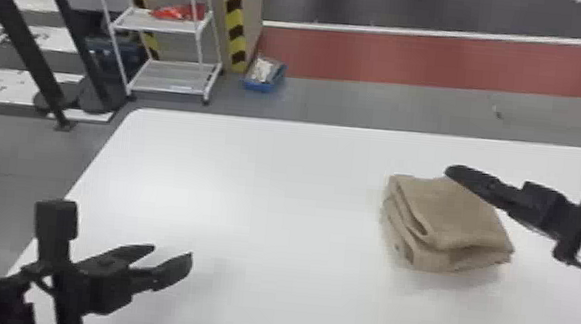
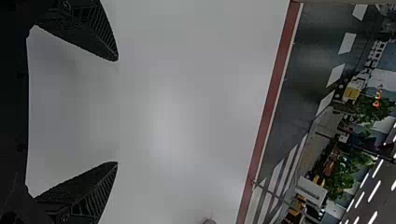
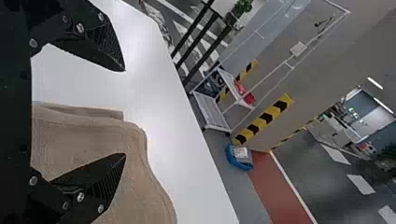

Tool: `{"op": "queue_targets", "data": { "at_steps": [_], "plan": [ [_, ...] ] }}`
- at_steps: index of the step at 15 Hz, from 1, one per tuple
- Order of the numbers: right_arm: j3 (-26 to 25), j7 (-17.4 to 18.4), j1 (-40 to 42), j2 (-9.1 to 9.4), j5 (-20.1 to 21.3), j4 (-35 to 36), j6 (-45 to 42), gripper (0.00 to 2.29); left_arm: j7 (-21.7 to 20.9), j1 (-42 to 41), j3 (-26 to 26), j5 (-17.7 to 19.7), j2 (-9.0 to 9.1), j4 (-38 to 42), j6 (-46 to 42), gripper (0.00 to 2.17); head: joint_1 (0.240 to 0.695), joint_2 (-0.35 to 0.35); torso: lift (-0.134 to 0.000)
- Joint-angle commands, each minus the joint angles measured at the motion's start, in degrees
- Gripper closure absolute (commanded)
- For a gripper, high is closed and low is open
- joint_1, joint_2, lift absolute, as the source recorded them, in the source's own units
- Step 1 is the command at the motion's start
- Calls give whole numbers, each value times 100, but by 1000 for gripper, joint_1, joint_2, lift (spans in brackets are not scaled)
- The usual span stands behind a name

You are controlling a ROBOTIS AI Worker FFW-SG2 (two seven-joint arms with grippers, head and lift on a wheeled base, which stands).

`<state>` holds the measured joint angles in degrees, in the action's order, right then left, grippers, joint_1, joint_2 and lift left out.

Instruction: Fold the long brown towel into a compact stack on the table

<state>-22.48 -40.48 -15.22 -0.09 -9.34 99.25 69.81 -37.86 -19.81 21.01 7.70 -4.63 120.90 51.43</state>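
One towel [image 1: 455, 216], lengthwise toward near right

the folded brown cloth towel [image 1: 455, 213] lies on the white flat table [image 1: 253, 171], in its right part. behind the table, to the left, stands a white two-shelf rack [image 1: 176, 81], with a red bundle [image 1: 179, 13] on its upper shelf. a blue rectangular box [image 1: 262, 87] is on the floor, just right of the rack. straight black posts [image 1: 18, 35] stand left of it.
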Motion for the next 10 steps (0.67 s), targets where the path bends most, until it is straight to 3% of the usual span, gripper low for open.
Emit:
{"op": "queue_targets", "data": {
  "at_steps": [1, 2, 3, 4, 5, 10],
  "plan": [
    [174, 277, -103, 14, 274, -555, -885, 245, -2, 13, 8, 12, -3, 30, -14, 90, 695, 72, -124],
    [192, 365, -200, 14, 292, -846, -1219, 417, -2, 21, 8, 21, -3, 48, -14, 90, 695, 65, -124],
    [183, 418, -341, 14, 292, -1136, -1553, 846, -2, 21, 8, 38, -3, 83, -14, 90, 695, 58, -124],
    [174, 541, -437, 14, 283, -1294, -1799, 1457, -2, 21, 8, 38, -3, 92, 4, 90, 695, 53, -124],
    [192, 805, -569, 14, 336, -1426, -1940, 1895, -2, 21, 8, 38, -3, 92, -14, 90, 695, 50, -124],
    [1079, 1042, -1448, 14, 1188, -2682, -1764, 1949, -2, 13, 26, 65, -3, 48, -14, 90, 695, 47, -124]
  ]
}}
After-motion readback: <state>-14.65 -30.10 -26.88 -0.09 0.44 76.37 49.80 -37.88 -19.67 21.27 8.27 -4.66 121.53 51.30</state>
